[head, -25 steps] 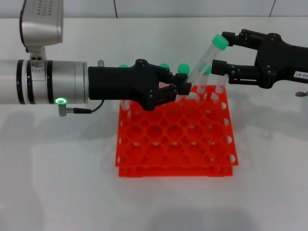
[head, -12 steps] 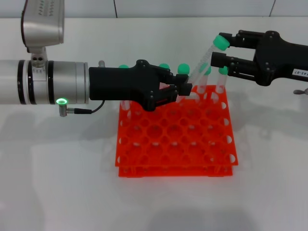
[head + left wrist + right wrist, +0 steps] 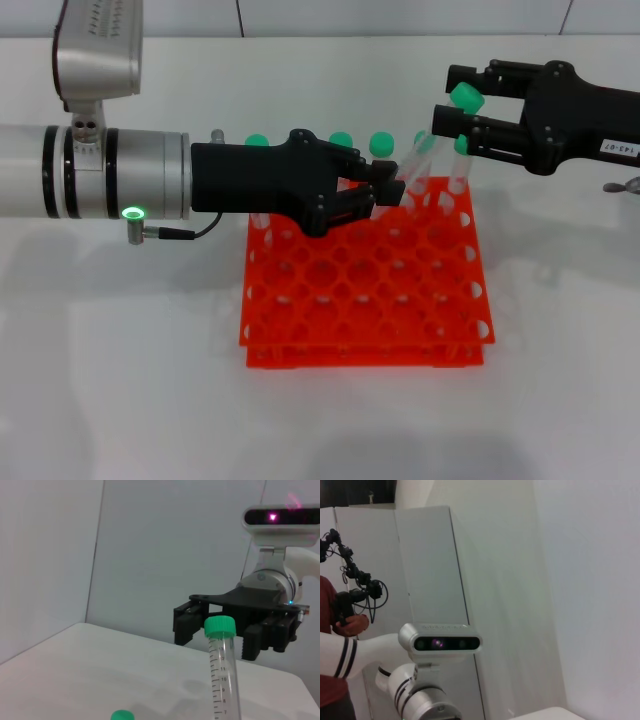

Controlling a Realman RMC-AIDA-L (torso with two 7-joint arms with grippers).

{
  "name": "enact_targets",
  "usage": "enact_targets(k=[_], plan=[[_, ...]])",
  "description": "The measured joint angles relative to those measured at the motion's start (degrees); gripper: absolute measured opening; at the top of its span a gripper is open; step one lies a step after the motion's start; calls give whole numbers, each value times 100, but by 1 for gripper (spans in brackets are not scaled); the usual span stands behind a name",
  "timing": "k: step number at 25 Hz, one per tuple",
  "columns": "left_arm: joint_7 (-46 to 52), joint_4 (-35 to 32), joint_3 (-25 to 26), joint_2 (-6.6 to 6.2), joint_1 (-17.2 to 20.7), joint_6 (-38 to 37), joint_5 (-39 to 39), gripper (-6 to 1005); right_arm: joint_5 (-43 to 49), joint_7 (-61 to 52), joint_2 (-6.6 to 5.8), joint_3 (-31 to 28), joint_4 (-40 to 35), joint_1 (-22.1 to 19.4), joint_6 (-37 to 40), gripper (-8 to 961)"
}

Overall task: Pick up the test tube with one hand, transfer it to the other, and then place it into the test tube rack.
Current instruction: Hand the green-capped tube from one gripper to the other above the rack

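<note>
Handover territory above the rack's far edge: the left gripper, black on its silver forearm with the green light, has its fingers clamped on the lower part of the test tube, which leans tilted up toward the right. At the tube's green cap, the right gripper, the one with the white label, sits with its fingers spread apart, one above the cap and one below. Whether they touch the cap I cannot tell. From the left wrist view the same scene: tube upright in front, the right gripper open just behind its cap.

Below, the orange-red test tube rack, two tiers, most holes vacant. Along its far row, other green-capped tubes stand; about five caps show, some hidden behind the grippers, so the count is uncertain.

All of it rests on a white table with a pale panelled wall behind.
</note>
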State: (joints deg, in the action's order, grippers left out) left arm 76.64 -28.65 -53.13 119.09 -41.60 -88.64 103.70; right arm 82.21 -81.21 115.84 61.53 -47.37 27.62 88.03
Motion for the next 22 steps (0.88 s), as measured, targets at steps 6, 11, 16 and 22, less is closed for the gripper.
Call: enact_targets(k=[6,11,16,22], plan=[[0,-3,-6,-1,17,-1,-42,184,-6,0,0,12,0,0,-41,530],[0,-8,-13,-2,20,-1,-48,184,-5,0,0,16,0,-2,-46,530],[0,-3,-14,-11,20,14,-50,184,-5,0,0,18,-1,-2,-50,529],[0,0,-14,-9,42,38,-38,184,-5,-1,0,18,-1,-3,-50,529]])
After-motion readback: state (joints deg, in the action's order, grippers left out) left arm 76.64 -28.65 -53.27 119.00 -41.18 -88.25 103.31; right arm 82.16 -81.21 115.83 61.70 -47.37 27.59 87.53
